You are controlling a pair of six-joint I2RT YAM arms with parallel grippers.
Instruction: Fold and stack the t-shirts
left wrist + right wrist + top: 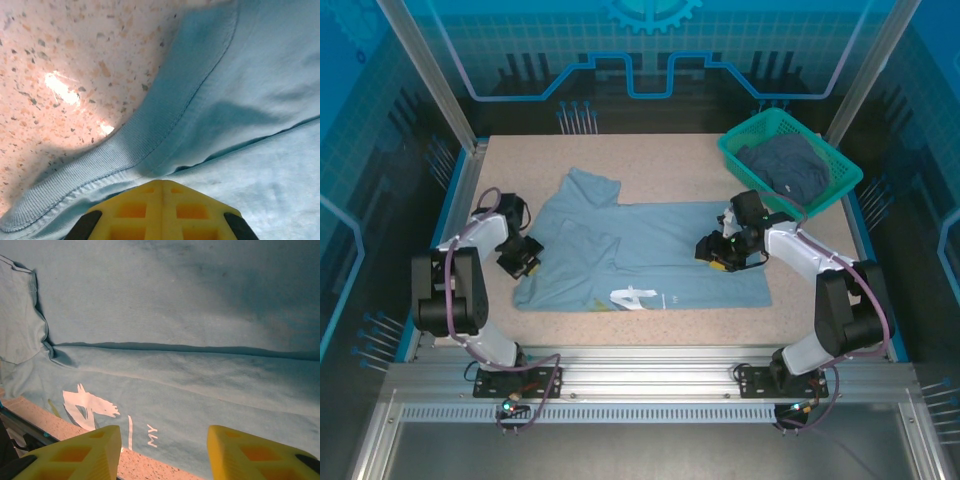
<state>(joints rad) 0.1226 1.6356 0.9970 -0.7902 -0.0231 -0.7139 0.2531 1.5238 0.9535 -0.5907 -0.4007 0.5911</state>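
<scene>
T-shirts lie well apart: the pale t-shirt (650, 250) is spread on the desk (670, 160) with one long fold across it and its white lettering (635, 297) near the front edge, and the darker t-shirt (785, 165) is bunched in the basket (748, 127). Folding the pale one looks like the step in hand. The left gripper (520, 258) has its jaws closed at the ribbed edge; whether cloth is pinched I cannot tell. The right gripper (725, 250) hovers over the cloth, jaws open. Next it likely must drop and pinch its side so both arms can lift together
</scene>
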